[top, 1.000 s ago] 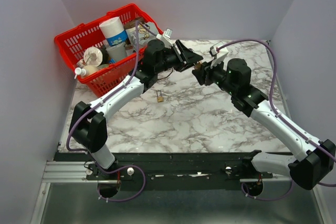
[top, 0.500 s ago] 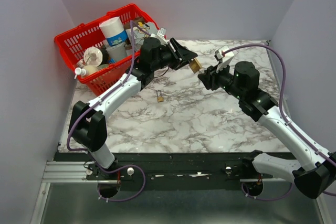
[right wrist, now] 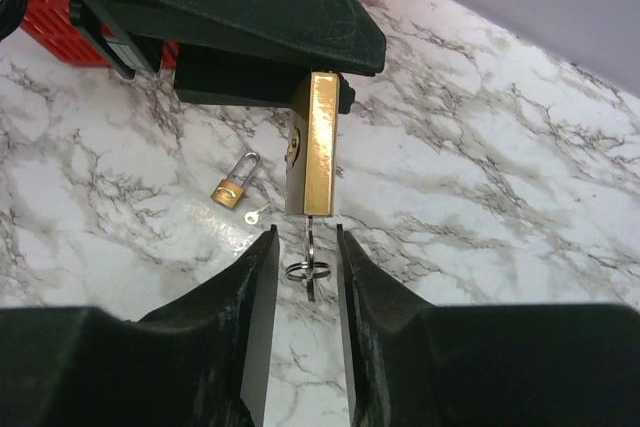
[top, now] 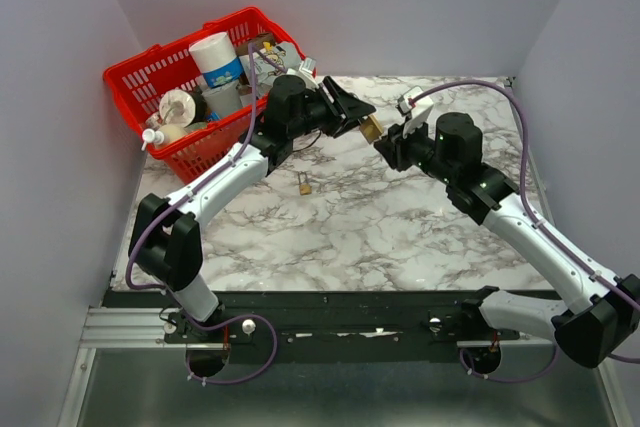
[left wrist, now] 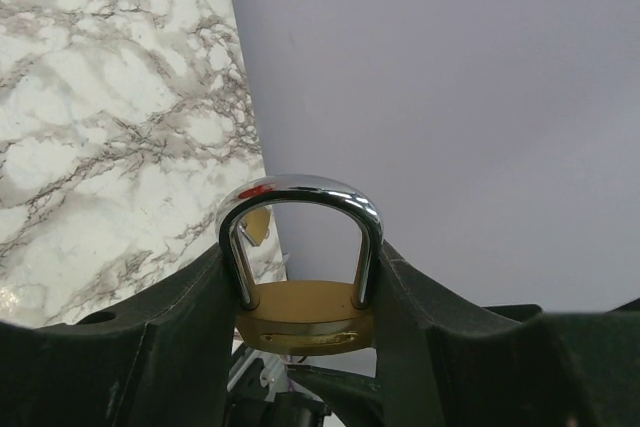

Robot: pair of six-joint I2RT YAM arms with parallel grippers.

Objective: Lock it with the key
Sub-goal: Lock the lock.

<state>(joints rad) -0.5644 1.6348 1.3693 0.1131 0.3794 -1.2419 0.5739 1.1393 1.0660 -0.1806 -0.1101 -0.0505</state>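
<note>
Right wrist: right tool (right wrist: 305,237) narrowly open around key (right wrist: 310,243), perhaps in contact.

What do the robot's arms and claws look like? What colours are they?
The left arm and right arm have white shells, chunky black joints and a looping purple cable each. The left claw and right claw are black, with two flat fingers.

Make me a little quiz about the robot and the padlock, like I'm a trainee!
1. True or false: the right gripper holds the big padlock.
2. What hangs under it? A sock, B key ring, C spoon.
3. What colour is the basket?
Key: 1 false, the left gripper holds it; 2 B; 3 red.
</note>
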